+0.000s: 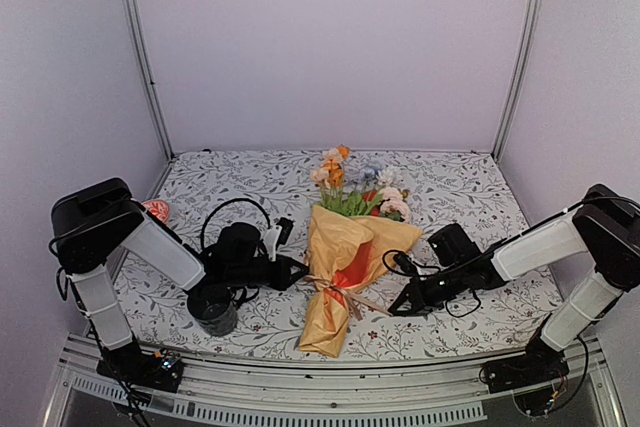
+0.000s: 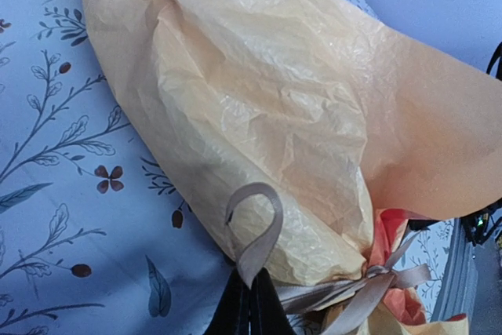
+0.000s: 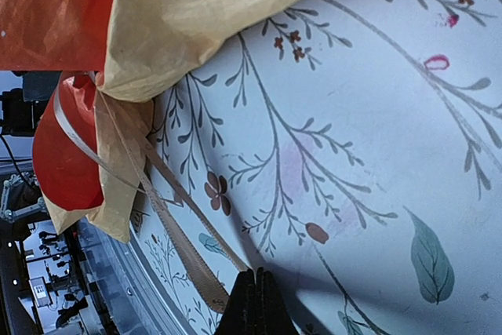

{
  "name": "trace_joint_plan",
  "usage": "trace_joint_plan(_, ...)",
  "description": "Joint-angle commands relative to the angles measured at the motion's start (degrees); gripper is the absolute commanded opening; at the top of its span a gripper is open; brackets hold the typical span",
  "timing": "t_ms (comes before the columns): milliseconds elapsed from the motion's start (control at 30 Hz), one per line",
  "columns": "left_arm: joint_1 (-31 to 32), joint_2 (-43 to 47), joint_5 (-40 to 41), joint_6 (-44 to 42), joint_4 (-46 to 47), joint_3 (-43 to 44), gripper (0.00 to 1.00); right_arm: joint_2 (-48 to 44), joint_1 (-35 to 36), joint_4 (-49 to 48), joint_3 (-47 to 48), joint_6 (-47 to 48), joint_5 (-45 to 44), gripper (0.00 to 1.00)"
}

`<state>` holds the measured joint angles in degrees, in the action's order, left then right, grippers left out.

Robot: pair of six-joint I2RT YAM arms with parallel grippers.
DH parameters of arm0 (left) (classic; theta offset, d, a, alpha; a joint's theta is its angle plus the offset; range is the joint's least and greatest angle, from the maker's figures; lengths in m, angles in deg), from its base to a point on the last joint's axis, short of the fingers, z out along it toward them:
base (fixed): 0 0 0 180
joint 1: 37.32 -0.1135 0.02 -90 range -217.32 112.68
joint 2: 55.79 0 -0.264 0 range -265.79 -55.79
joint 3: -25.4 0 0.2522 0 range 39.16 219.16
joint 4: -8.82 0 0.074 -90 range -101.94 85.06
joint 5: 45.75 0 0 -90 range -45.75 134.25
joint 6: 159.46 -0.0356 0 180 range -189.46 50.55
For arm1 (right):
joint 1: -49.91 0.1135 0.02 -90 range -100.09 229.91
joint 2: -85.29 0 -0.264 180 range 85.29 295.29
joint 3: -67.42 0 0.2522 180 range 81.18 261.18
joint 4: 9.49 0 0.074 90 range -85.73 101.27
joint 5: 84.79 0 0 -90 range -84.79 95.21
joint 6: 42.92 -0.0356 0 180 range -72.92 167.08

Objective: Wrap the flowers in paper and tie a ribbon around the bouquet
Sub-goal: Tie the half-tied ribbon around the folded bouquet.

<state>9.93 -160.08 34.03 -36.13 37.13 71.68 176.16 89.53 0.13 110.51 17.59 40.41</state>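
The bouquet (image 1: 345, 267) lies in the middle of the table (image 1: 450, 182), flowers (image 1: 352, 187) at its far end, narrow end toward the arms, ribbon (image 1: 335, 289) around its waist. The left gripper (image 1: 300, 272) sits just left of it, the right gripper (image 1: 397, 305) just right; a mug (image 1: 212, 307) stands further left

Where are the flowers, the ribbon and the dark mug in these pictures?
flowers (image 1: 358, 187), overhead view, middle of the bunch of heads.
ribbon (image 2: 252, 256), left wrist view, lower band of the upright loop.
mug (image 1: 215, 319), overhead view, its outer wall near the left arm.
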Motion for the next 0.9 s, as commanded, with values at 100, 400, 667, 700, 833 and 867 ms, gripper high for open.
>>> trace_joint_plan(100,-2.2,-1.18,1.56,0.3,-2.14,0.05,0.0,1.36,-0.58,5.42,-2.56,0.98,-1.65,0.0)
trace_joint_plan(400,-2.42,-1.33,1.12,0.32,-1.98,0.01,0.0,1.42,-0.55,3.49,-4.21,0.06,-1.01,0.0)
trace_joint_plan(667,-2.02,-2.57,-6.45,-3.01,-2.93,2.61,0.0,0.51,-2.24,4.68,-1.01,-0.15,-2.57,0.0)
trace_joint_plan(700,-2.04,-2.41,-6.17,-2.81,-2.88,2.33,0.0,0.31,-2.74,5.3,-0.85,0.0,-2.66,0.0)
trace_joint_plan(833,-2.02,-1.35,-6.03,-2.98,-2.05,1.3,0.0,-0.25,-3.57,6.35,-0.36,1.62,-1.75,0.0)
trace_joint_plan(867,-1.94,-1.11,-6.77,-3.42,-1.28,0.95,0.0,-0.49,-3.58,6.77,-0.15,2.0,-1.64,0.0)
